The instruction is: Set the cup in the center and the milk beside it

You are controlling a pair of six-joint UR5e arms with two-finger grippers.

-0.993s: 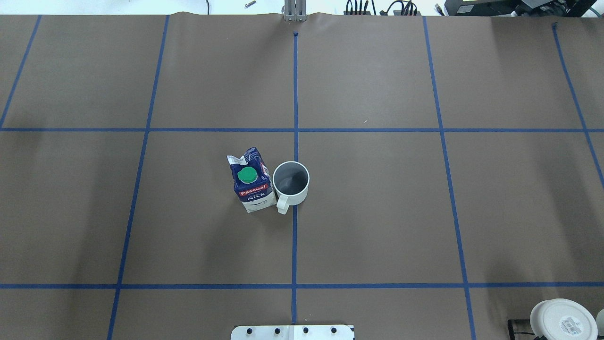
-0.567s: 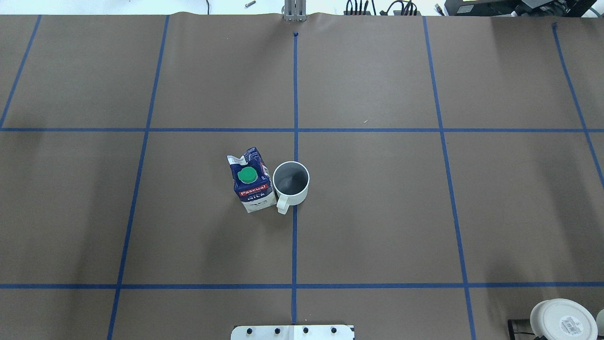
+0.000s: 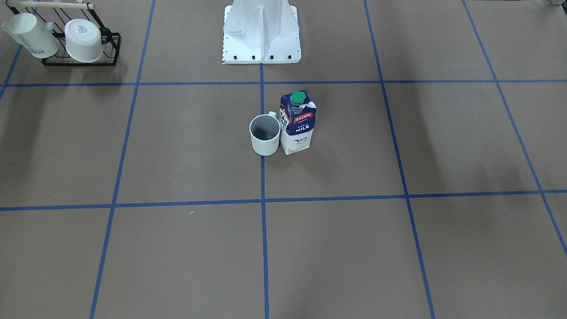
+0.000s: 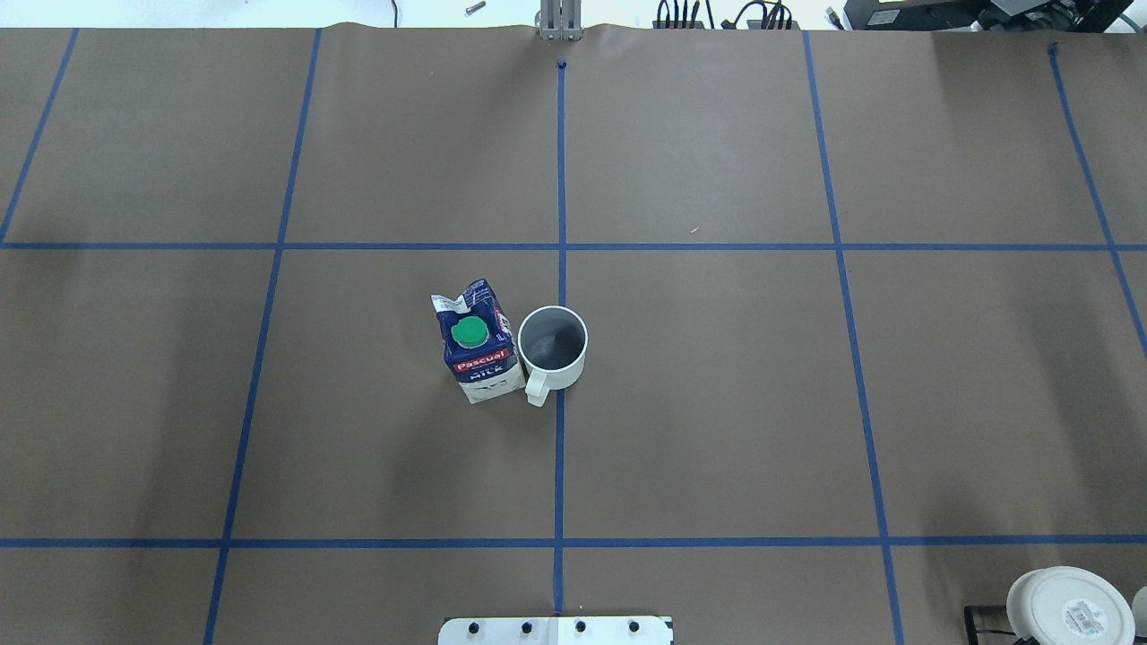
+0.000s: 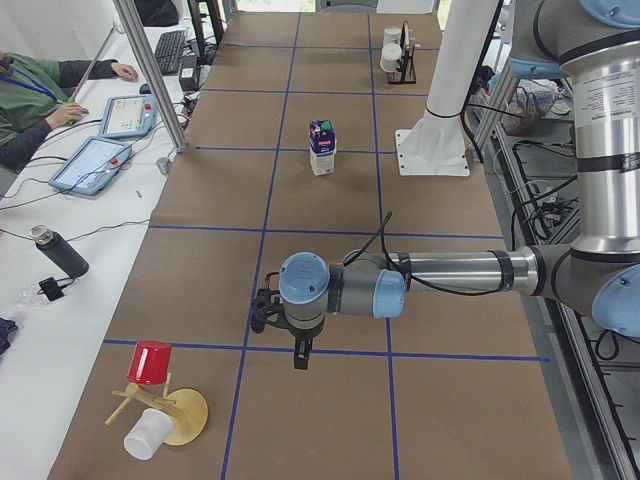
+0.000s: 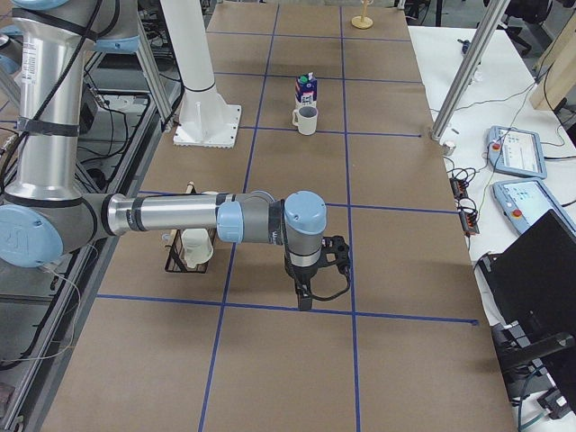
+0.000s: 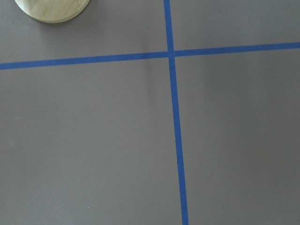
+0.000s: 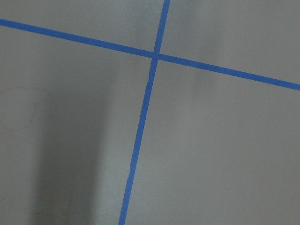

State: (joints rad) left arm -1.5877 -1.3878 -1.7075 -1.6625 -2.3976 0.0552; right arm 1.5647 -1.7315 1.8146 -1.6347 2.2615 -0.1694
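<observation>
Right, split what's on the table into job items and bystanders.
Job: cup, milk, center tape line.
Lying about: black rack, racked mug, wide racked cup, red cup, wooden stand, toppled white cup.

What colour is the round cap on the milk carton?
The milk carton's cap is green, clearest in the overhead view.

Glossy cup (image 4: 553, 345) and printed cardboard milk carton (image 4: 480, 360) on matt brown paper surface (image 4: 717, 403)

White cup (image 4: 553, 349), grey inside; navy-white milk (image 4: 478, 349), green cap, red band; brown surface (image 4: 717, 403), blue grid lines
</observation>
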